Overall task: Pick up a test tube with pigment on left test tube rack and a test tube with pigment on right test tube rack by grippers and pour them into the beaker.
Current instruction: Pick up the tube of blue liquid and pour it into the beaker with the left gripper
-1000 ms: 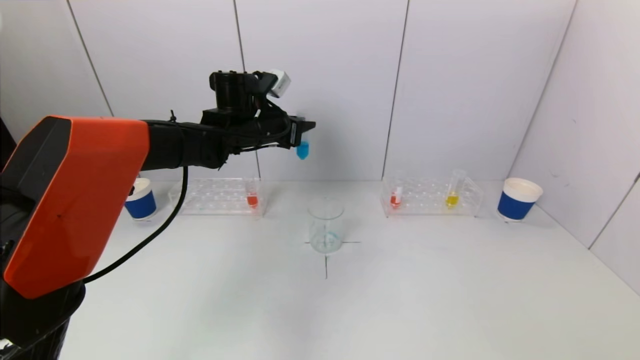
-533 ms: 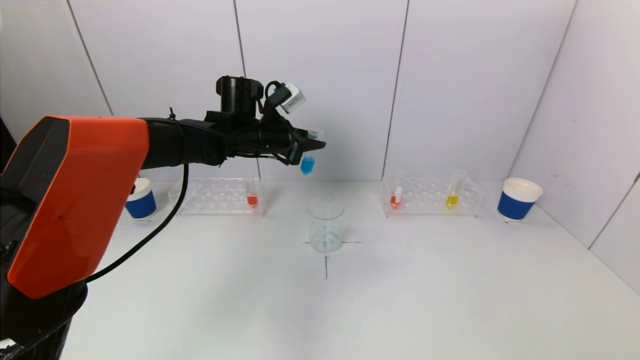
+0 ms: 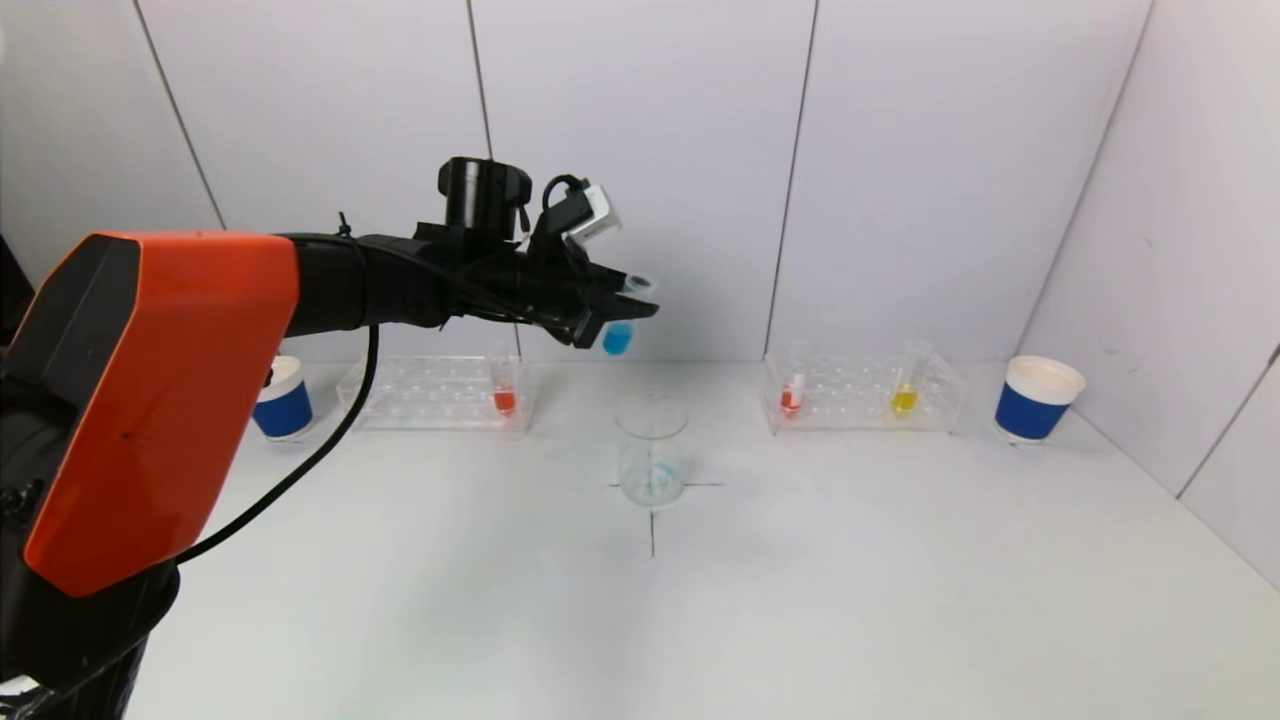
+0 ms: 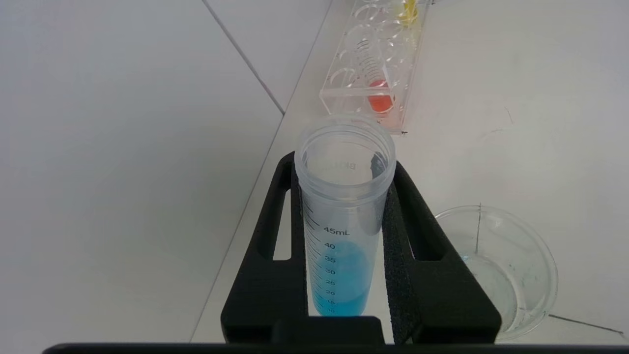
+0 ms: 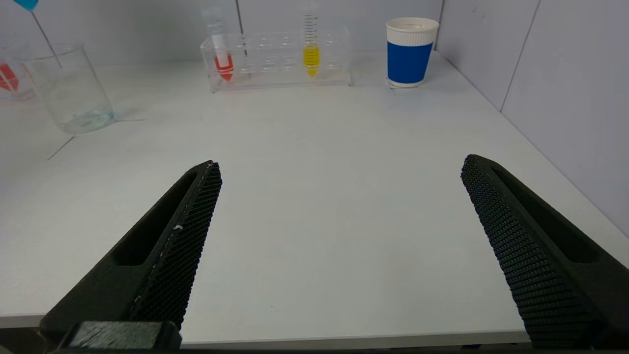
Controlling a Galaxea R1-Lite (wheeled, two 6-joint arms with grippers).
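Left tool (image 3: pixel 620 312) clamps blue-pigment tube (image 3: pixel 618 337), tilted, above beaker (image 3: pixel 651 452) on bench (image 3: pixel 800 560); left wrist and head views show its open mouth (image 4: pixel 345 142). Right tool (image 5: pixel 339 246) spread wide, empty, seen only in own wrist view

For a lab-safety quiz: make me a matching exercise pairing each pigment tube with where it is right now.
Things:
1. blue tube
2. yellow tube
3. red tube near the left cup

Places:
A. in the right rack
B. in the left rack
C. clamped in the left gripper, in the air above the beaker

Pairs: 1-C, 2-A, 3-B
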